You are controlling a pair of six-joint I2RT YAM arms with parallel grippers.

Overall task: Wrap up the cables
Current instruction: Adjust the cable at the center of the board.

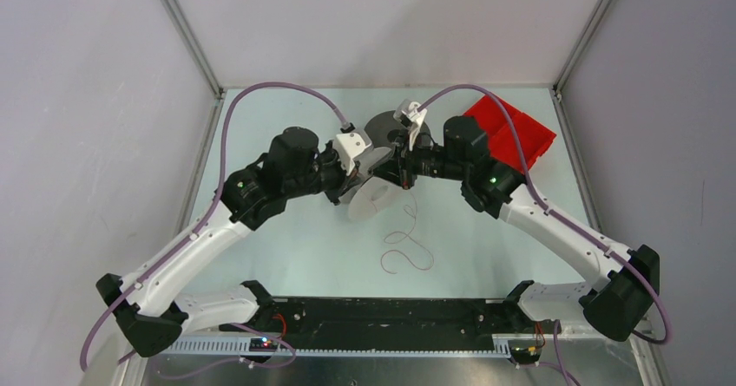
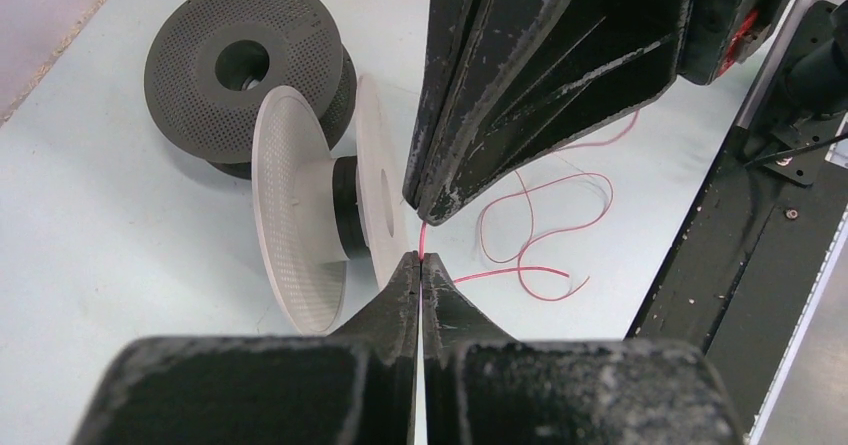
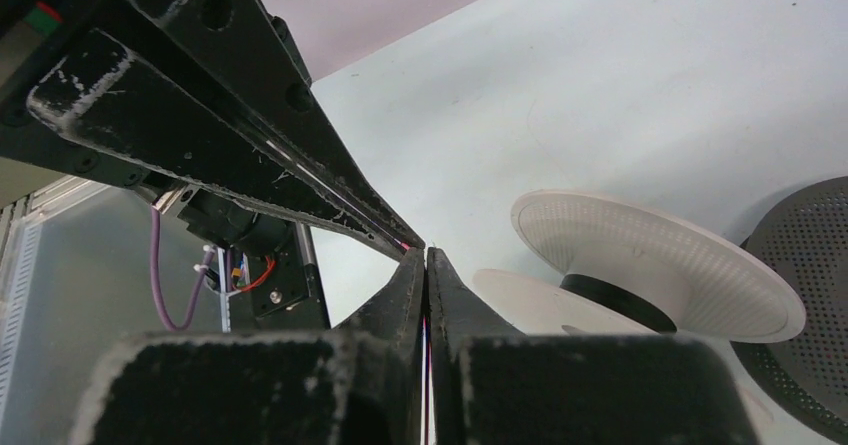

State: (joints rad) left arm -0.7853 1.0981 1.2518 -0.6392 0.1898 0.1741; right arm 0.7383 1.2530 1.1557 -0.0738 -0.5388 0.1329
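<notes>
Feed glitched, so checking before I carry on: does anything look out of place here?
The thin red strand sprawls in loose loops on the table beside the white spool, not wound on its hub.

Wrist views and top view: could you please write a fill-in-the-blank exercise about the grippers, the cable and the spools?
The left gripper and the right gripper are both ___ on the cable. The near spool is ___. The far spool is dark ___. The bin at the table's far right is ___.
Missing words: shut; white; grey; red.
</notes>
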